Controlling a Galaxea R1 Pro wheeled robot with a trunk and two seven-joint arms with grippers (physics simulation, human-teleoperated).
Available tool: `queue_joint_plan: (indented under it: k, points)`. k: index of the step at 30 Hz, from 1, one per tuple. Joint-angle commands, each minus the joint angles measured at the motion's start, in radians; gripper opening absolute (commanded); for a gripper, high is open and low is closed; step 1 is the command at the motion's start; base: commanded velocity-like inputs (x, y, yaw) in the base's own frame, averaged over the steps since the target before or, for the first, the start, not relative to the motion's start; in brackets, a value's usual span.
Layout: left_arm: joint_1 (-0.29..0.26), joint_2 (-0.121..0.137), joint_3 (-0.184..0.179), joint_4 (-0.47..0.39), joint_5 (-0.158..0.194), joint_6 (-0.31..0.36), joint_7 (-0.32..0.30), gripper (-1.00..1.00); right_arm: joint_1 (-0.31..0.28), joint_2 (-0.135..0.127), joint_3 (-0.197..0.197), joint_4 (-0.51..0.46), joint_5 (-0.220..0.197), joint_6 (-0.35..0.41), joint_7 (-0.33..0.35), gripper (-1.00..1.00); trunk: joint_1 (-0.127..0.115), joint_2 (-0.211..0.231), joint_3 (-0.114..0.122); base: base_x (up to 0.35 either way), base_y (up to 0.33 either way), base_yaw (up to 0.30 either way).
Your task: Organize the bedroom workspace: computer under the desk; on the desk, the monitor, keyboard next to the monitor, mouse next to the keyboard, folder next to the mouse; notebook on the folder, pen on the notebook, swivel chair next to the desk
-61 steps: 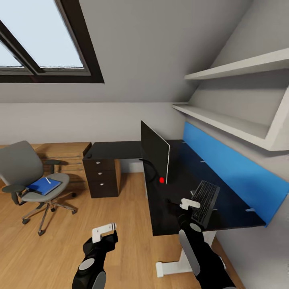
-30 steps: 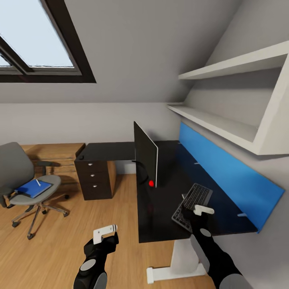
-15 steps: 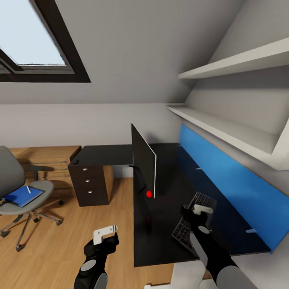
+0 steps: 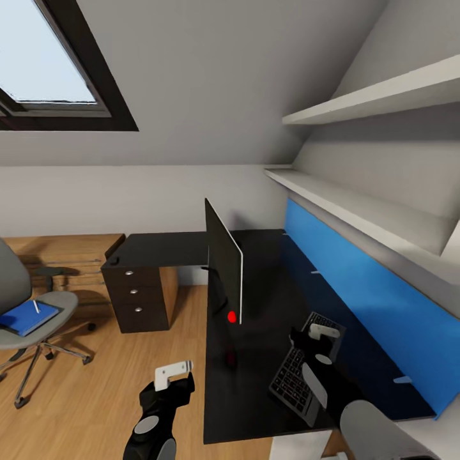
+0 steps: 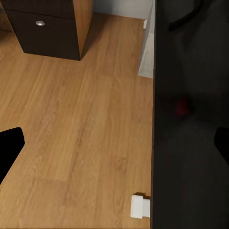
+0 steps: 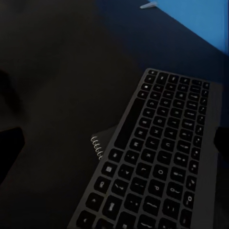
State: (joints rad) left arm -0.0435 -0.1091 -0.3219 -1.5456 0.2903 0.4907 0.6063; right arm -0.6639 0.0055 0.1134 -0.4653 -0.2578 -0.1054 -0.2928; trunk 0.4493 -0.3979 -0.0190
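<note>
The keyboard (image 4: 301,369) lies partly over a notebook on the glossy black desk (image 4: 255,300), directly under the right gripper (image 4: 317,337), which hovers just above its far half. In the right wrist view the dark keys (image 6: 157,162) spread out below and ahead of the jaws, and a small coiled spiral edge (image 6: 97,147) sticks out from beneath the keyboard's side. The right jaws stand apart, one fingertip (image 6: 9,152) to either side of the keyboard, clamped on nothing.

The monitor (image 4: 223,265) stands upright on the desk, beyond and to the left of the right jaws, its red dot (image 4: 232,316) at the lower corner. The blue wall panel (image 4: 364,300) runs along the desk's right edge, to the right of those jaws.

The left gripper (image 4: 171,377) hangs over the wood floor (image 5: 76,133), just beside the desk's left edge, its jaws apart and empty. Beyond it sits the black drawer unit (image 4: 137,291).

Well to the left of both grippers, the swivel chair (image 4: 25,306) stands on the floor with the blue folder (image 4: 25,317) on its seat and the pen (image 4: 36,306) lying on top.
</note>
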Motion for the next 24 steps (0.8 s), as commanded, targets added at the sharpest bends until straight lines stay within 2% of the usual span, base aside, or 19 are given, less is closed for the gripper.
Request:
queue_joint_plan:
  k: [1, 8, 16, 21, 24]
  points:
    - [-0.001, 0.000, -0.002, -0.002, 0.009, 0.002, 0.009, 1.00, -0.006, -0.001, 0.008, 0.013, -0.011, -0.011, -0.006, 1.00, 0.001, -0.002, -0.002, 0.012, -0.008, 0.000]
    - [-0.001, 0.000, -0.008, -0.024, 0.009, 0.002, 0.010, 1.00, -0.037, -0.002, 0.008, 0.088, -0.010, -0.034, -0.006, 1.00, 0.001, -0.002, -0.002, 0.005, -0.003, 0.000]
    - [-0.001, 0.000, -0.005, -0.068, 0.012, 0.003, 0.014, 1.00, -0.044, -0.002, 0.008, 0.117, -0.008, -0.036, -0.005, 1.00, 0.004, -0.009, -0.005, 0.000, 0.000, 0.000]
    - [-0.001, -0.001, -0.003, -0.073, 0.013, 0.003, 0.015, 1.00, -0.048, 0.002, 0.009, 0.108, -0.009, -0.022, -0.008, 1.00, 0.024, -0.044, -0.021, 0.000, 0.000, 0.000]
    - [-0.001, -0.001, -0.002, -0.073, 0.013, 0.004, 0.015, 1.00, -0.051, 0.002, 0.008, 0.031, -0.014, 0.021, -0.010, 1.00, 0.035, -0.065, -0.030, 0.000, 0.000, 0.000]
